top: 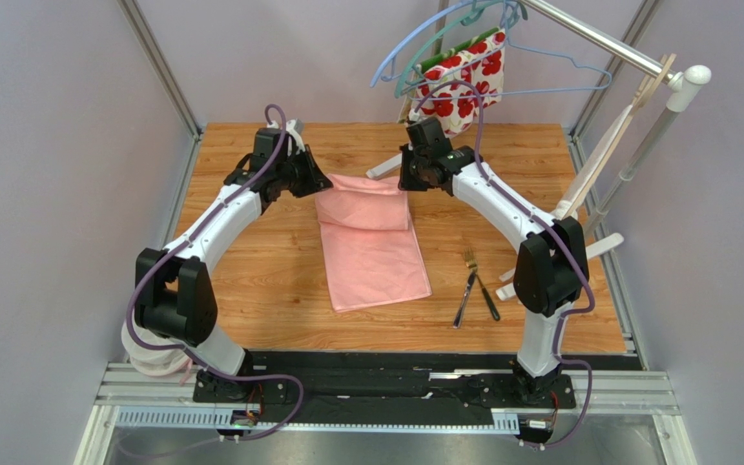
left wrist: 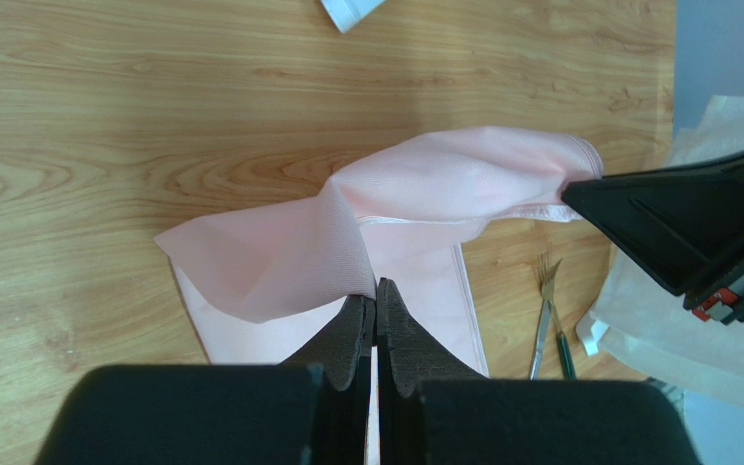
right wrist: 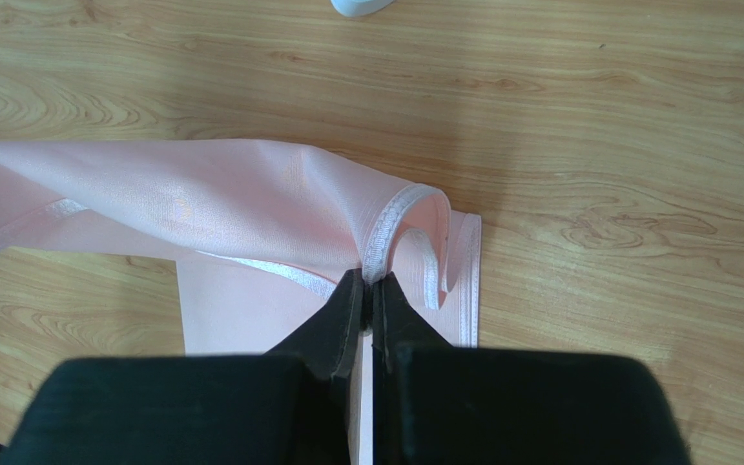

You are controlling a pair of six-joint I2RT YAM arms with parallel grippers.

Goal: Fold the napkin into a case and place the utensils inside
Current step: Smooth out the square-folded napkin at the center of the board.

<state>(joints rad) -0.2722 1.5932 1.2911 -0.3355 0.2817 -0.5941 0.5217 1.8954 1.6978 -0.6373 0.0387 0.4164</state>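
Observation:
The light-pink napkin (top: 374, 250) lies on the wooden table, its far end lifted and folded over toward the near side. My left gripper (top: 320, 182) is shut on the napkin's far left corner (left wrist: 308, 252). My right gripper (top: 407, 182) is shut on the far right corner, pinching the hemmed edge (right wrist: 384, 232). The lifted part sags between the two grippers above the flat part (right wrist: 250, 310). The utensils, a silver-tined fork (top: 471, 274) and a darker thin piece (top: 488, 300), lie crossed on the table right of the napkin. They also show in the left wrist view (left wrist: 544, 310). No finished case shows.
A white rack (top: 638, 145) with a rail stands at the right and back, with hangers (top: 463, 39) and a red-and-white floral cloth (top: 470, 77). Its white foot (top: 383, 170) lies just beyond the napkin. Metal frame posts edge the table.

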